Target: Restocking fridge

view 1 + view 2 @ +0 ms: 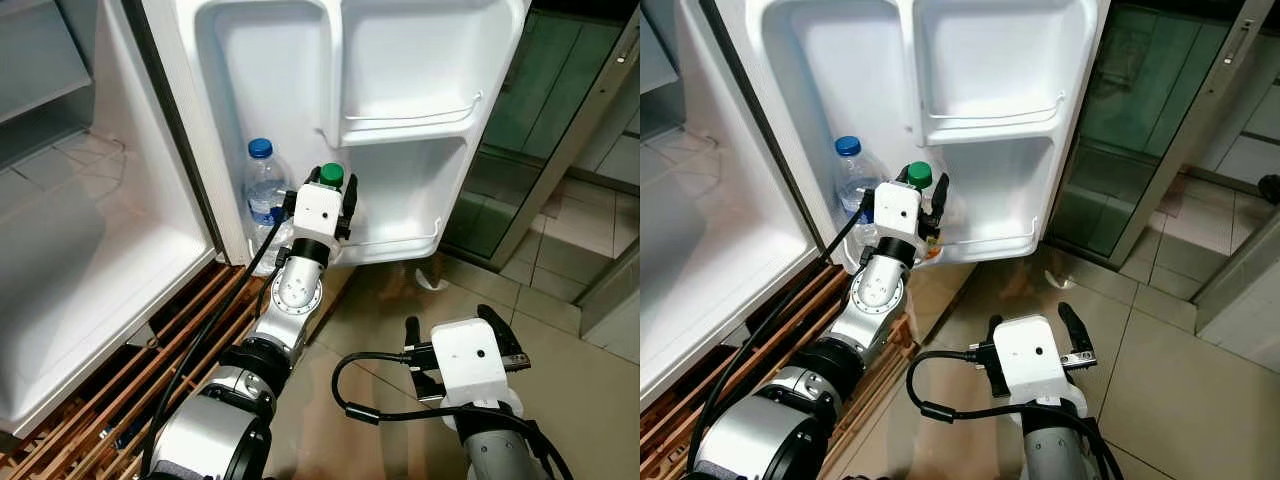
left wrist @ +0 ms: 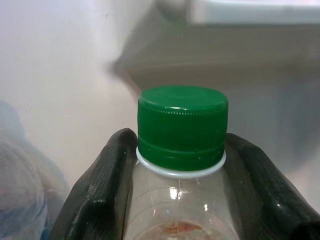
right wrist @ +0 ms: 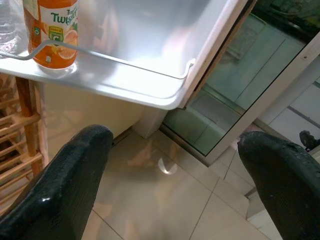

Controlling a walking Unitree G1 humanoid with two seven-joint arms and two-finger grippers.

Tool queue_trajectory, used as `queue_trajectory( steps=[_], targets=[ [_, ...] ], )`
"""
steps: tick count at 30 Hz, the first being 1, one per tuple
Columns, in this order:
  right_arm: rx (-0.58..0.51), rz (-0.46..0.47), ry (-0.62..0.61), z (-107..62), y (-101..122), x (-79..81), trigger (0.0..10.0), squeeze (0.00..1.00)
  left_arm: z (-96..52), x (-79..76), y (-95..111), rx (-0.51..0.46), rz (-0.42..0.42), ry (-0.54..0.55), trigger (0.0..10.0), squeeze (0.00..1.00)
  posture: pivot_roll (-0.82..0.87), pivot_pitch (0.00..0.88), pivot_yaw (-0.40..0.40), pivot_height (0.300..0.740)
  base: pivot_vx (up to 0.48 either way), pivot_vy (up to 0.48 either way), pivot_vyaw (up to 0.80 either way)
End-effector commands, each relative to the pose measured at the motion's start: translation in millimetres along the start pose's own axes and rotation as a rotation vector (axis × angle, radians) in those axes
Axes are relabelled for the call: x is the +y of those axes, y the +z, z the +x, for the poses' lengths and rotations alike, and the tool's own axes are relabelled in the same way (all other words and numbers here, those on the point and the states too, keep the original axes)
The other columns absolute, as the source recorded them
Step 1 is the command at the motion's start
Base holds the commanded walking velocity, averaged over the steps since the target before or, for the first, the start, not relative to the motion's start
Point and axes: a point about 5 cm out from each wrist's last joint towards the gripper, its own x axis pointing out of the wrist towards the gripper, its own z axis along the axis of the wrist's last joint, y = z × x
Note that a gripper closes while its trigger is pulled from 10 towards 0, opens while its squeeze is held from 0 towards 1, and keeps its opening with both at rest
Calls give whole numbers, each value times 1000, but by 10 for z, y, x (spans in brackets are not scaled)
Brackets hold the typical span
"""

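Note:
A clear bottle with a green cap [image 1: 331, 175] and an orange label [image 3: 55, 30] stands on the lower shelf [image 1: 400, 245] of the open fridge door, behind a wire rail [image 3: 110, 57]. My left gripper [image 1: 322, 192] is shut on its neck, and both black fingers [image 2: 107, 170] press just under the green cap [image 2: 182, 127]. Just to the left on the same shelf stands a water bottle with a blue cap [image 1: 263, 185]. My right gripper [image 1: 455, 330] hangs open over the tiled floor below the door, its fingers [image 3: 75, 170] wide apart and holding nothing.
The white fridge interior [image 1: 90, 270] lies open at the left, resting on a wooden slatted pallet [image 1: 190, 320]. The door's upper shelf [image 1: 410, 110] holds nothing. A glass door with a metal frame [image 1: 560, 140] stands to the right. Tiled floor [image 1: 570, 330] spreads around my right arm.

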Motion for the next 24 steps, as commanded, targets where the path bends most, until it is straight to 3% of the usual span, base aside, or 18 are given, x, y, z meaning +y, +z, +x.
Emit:
queue_trajectory(
  steps=[1, 24],
  targets=[
    [-319, 357, 524, -804, 1017, 963, 10000, 0, 84, -313, 172, -54, -84, -40, 10000, 0, -354, 84, 68, 740, 0, 0, 0],
    [-318, 358, 526, -815, 1035, 977, 10000, 0, 65, -351, 133, -32, -96, -50, 10000, 0, -352, 89, 70, 740, 0, 0, 0]
  ],
)
